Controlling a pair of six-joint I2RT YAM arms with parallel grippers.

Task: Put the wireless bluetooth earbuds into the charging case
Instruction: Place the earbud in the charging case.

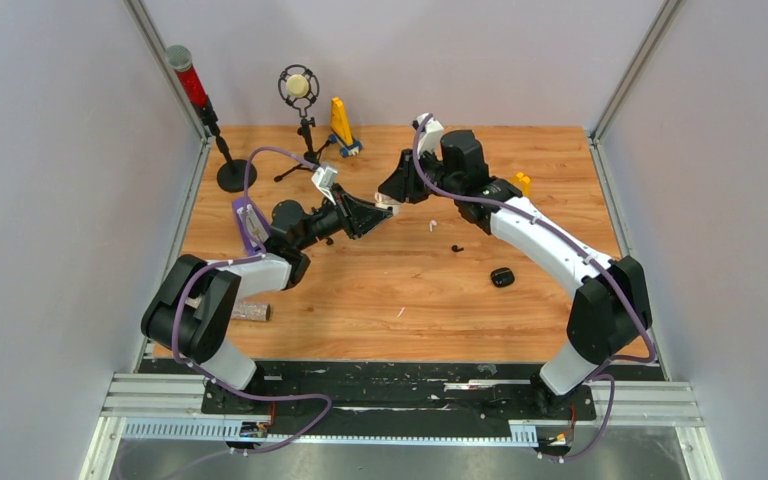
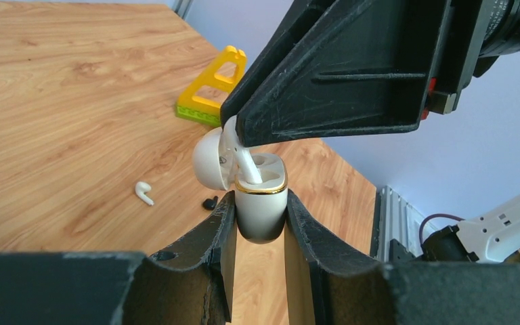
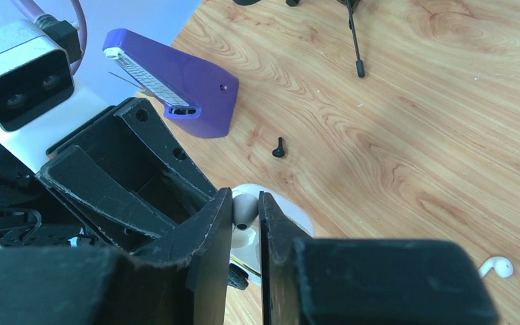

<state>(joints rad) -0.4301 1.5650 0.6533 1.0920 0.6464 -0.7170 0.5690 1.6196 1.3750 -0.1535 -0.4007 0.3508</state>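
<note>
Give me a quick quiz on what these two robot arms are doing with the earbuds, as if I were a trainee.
1. True or false: the lid of the white charging case is shut.
2. What does the right gripper pinch? A: a white earbud. B: a battery. C: nothing at all.
3. How many earbuds lie loose on the table in the left wrist view?

Key
1. False. The lid stands open, and the left gripper grips the case.
2. A. Its tip is at the case's mouth.
3. Two: a loose white earbud and a black earbud.
</note>
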